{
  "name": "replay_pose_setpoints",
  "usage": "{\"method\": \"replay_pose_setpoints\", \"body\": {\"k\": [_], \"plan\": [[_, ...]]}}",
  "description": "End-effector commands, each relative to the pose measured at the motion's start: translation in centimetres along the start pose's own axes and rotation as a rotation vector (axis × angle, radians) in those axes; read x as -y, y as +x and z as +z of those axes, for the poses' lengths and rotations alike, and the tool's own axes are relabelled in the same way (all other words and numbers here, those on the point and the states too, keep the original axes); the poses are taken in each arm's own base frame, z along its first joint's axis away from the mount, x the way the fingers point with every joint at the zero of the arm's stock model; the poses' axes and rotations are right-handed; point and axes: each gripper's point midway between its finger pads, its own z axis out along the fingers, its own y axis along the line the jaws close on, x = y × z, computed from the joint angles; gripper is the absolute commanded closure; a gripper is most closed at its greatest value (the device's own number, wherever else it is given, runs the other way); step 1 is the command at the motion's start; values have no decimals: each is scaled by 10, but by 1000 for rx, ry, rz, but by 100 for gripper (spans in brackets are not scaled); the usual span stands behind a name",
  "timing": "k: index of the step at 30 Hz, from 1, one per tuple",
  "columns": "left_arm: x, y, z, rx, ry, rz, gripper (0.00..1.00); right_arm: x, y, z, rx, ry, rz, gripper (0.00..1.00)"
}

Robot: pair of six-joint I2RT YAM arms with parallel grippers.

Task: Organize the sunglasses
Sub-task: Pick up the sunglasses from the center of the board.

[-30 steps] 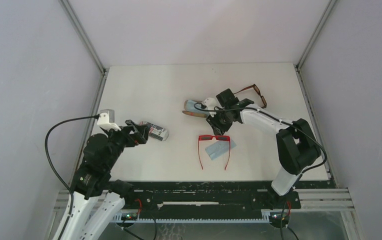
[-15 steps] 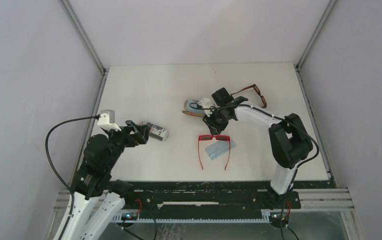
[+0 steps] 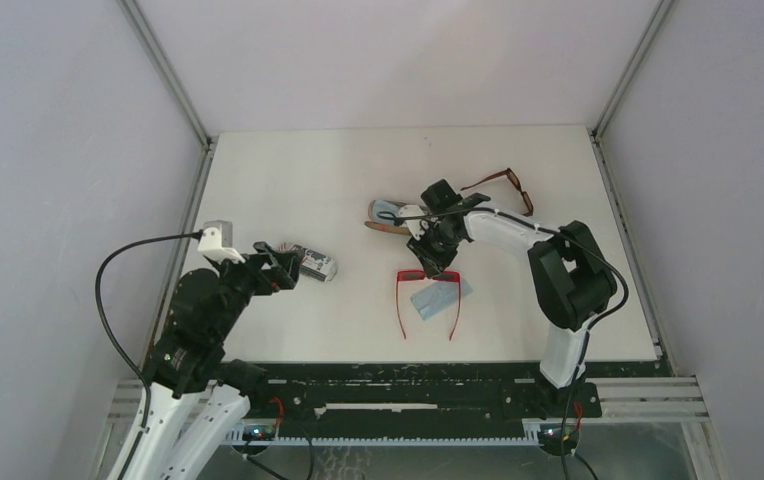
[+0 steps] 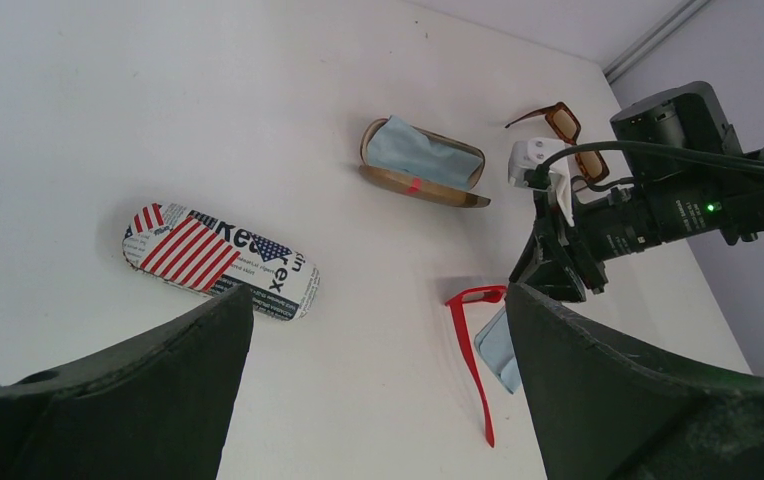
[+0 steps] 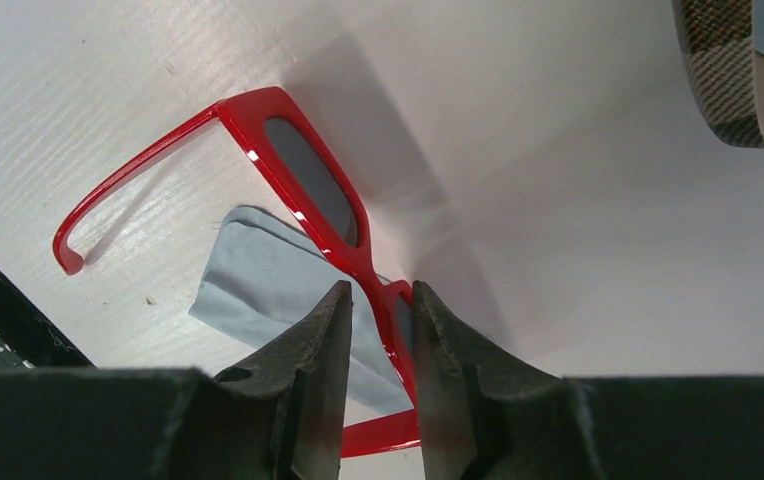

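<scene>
Sunglasses in red (image 5: 303, 185) lying unfolded on the worktop (image 3: 308, 180), resting over a light blue cloth (image 5: 258, 280); brown sunglasses (image 3: 513, 190) lying further back, towards the right. Shifting the right arm (image 3: 503, 228) slightly left, close by the red frame, over the last second. Narrowing the right pincer (image 5: 379, 290) around the bridge, fingers straddling it; impossible telling whether actually pinching yet. Probably beginning the pick of the first pair, with neither pair stowed so far. Keeping the left pincer (image 4: 378, 295) wide and empty, hovering beside the flag-print case (image 4: 220, 262). Reading large dark letters there, seemingly "Rex"; smaller print staying illegible.
</scene>
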Motion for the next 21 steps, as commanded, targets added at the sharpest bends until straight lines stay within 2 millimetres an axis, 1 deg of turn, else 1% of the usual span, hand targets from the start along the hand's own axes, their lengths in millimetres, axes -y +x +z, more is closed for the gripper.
{"method": "replay_pose_setpoints", "body": {"k": [1, 8, 15, 18, 21], "plan": [[6, -6, 2, 24, 31, 3, 0, 0, -18, -3, 42, -7, -31, 74], [5, -3, 2, 17, 28, 0, 0, 1, -17, 2, 32, -13, -26, 79], [4, -4, 2, 19, 26, -2, 0, 1, -22, -2, 50, -7, -35, 75], [5, -3, 2, 18, 28, -4, 0, 1, -24, -5, 54, -7, -38, 76], [5, -3, 2, 17, 28, -3, 0, 0, -27, -7, 64, -7, -43, 80]]}}
